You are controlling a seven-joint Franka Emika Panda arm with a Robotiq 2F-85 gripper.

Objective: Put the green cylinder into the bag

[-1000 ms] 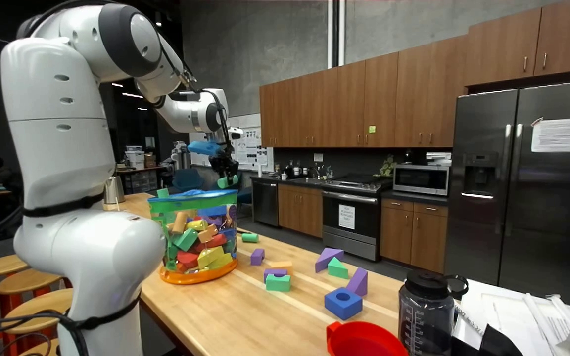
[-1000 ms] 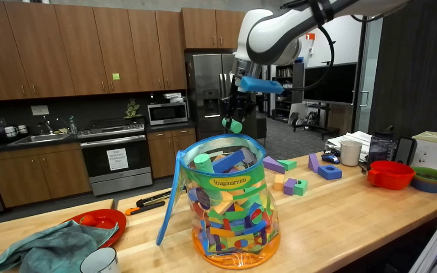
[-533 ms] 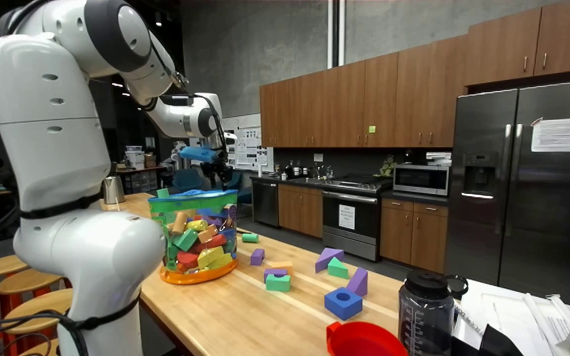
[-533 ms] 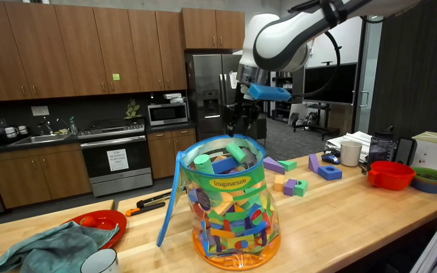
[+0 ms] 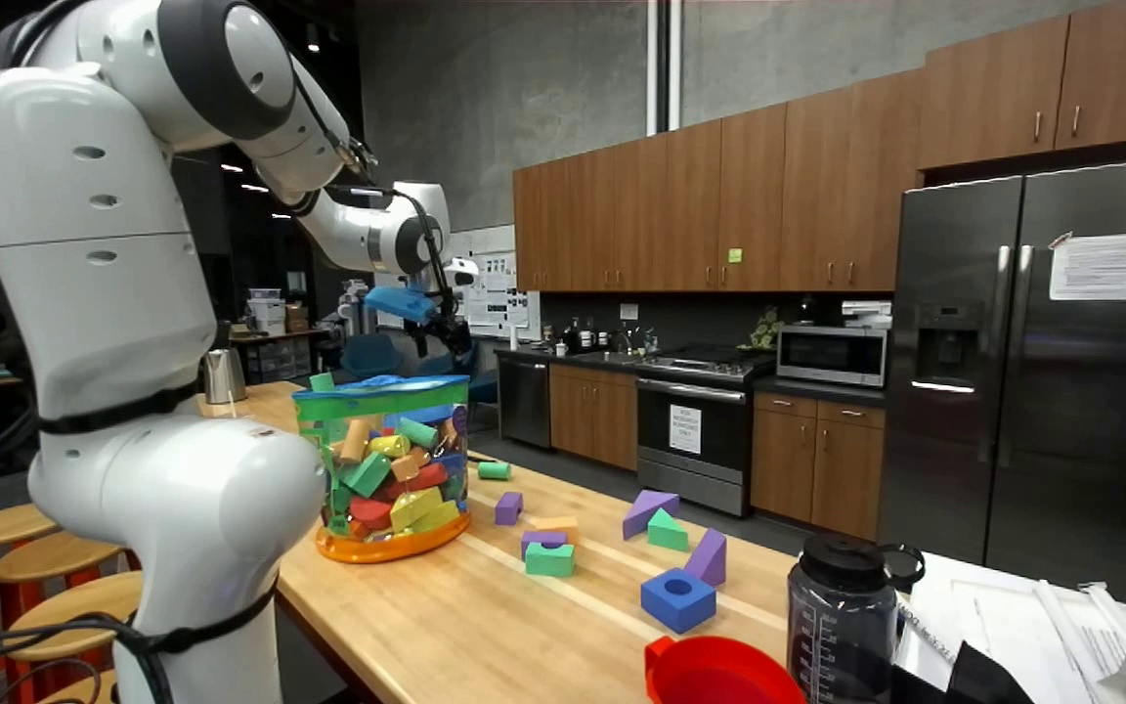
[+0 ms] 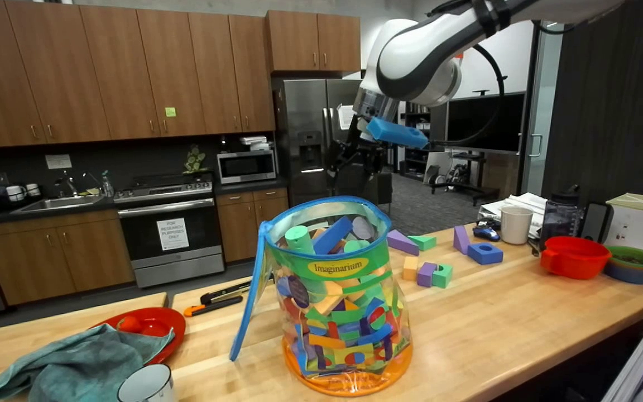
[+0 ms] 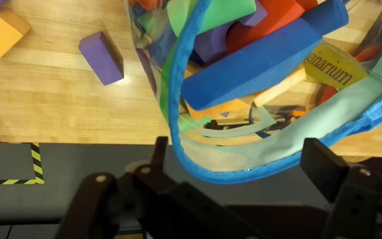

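Note:
The green cylinder lies in the see-through bag, on top of the heap of blocks. Through the bag's wall it also shows in an exterior view, and the wrist view has the cylinder at the top, beside a long blue block. My gripper hangs above the bag's blue rim, apart from it. Its fingers stand wide open with nothing between them. A similar green cylinder stands upright in the bag's mouth, and another green cylinder rests on the table behind the bag.
Purple, orange and green blocks lie loose on the table beside the bag, with a blue block farther off. A red bowl and a mug stand beyond. Knives, a red plate and a cloth lie opposite.
A second ago my gripper was shut on the green cylinder above the bag. It has opened, the cylinder has dropped in among the blocks, and the arm has shifted slightly.

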